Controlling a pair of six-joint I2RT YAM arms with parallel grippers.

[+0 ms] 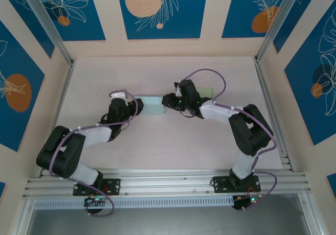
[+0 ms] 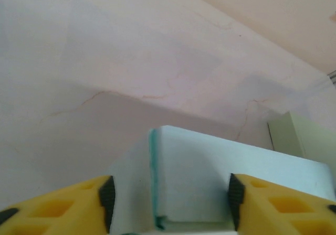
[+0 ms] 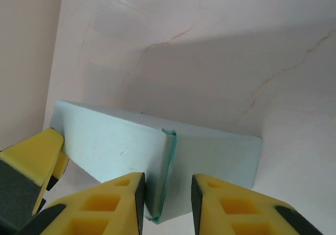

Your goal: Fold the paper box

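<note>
Mid-fold: the paper box [image 1: 153, 106] sits between the left gripper [image 1: 135, 105] and right gripper [image 1: 168, 102].
From above, the box lies mid-table [image 1: 157, 146], one gripper at each end. Left wrist: wide-set fingers [image 2: 58, 209] straddle the box's end, pads beside its walls — pinching or not, I cannot tell. Right wrist: fingers [image 3: 231, 206] stand narrow about the raised seam [image 3: 169, 161], contact unclear. The step looks like creasing that seam; next, one end likely needs steadying while the other squeezes — squarely, without skewing the box.

Soft bright light, broad shadow beyond paper box [image 3: 105, 140].
</note>
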